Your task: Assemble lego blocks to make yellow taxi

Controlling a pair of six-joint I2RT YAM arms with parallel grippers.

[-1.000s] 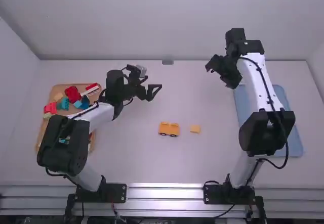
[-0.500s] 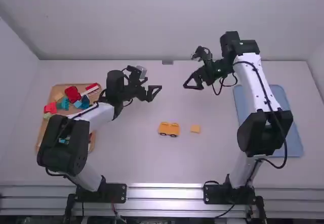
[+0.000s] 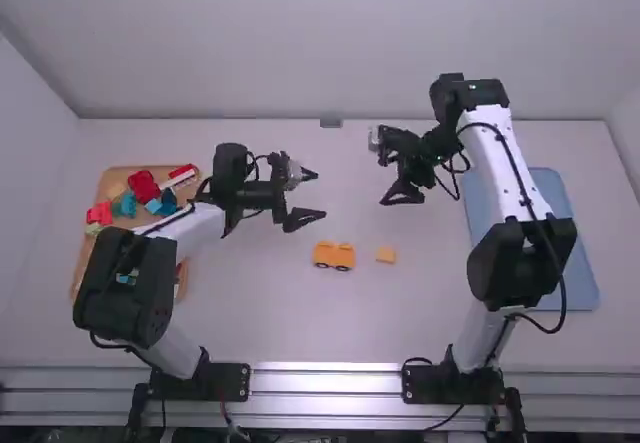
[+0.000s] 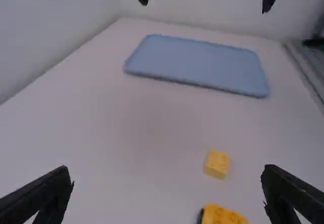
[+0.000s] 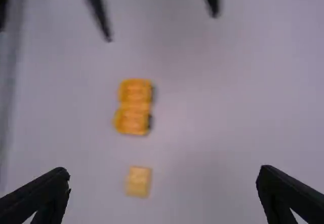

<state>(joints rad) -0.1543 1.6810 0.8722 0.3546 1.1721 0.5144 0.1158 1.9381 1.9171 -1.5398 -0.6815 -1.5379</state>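
My left gripper [image 3: 318, 195] is open above the table, beyond and slightly left of an orange-yellow wheeled piece [image 3: 334, 255]. The right gripper [image 3: 381, 172], also open and holding nothing, hangs beyond a small yellow block [image 3: 386, 254]. That block lies just right of the wheeled piece, apart from it. In the left wrist view the left gripper [image 4: 168, 172] has its fingers wide apart, with the yellow block [image 4: 217, 164] and part of the wheeled piece [image 4: 223, 215] in sight. In the right wrist view, the right gripper [image 5: 163, 172] is spread wide; the wheeled piece [image 5: 134, 106] and block [image 5: 138, 181] rest on the table.
An orange-brown tray [image 3: 84, 273] of red, teal, blue and other blocks sits at the left, partly behind the left arm. At the right lies a blue tray [image 3: 560, 198], partly covered by the right arm. A wall stands behind the table.
The right gripper has swung from the blue tray's side toward the middle and turned to face the table's centre. My left gripper has turned, one finger coming nearer the wheeled piece. Both pieces stay put.
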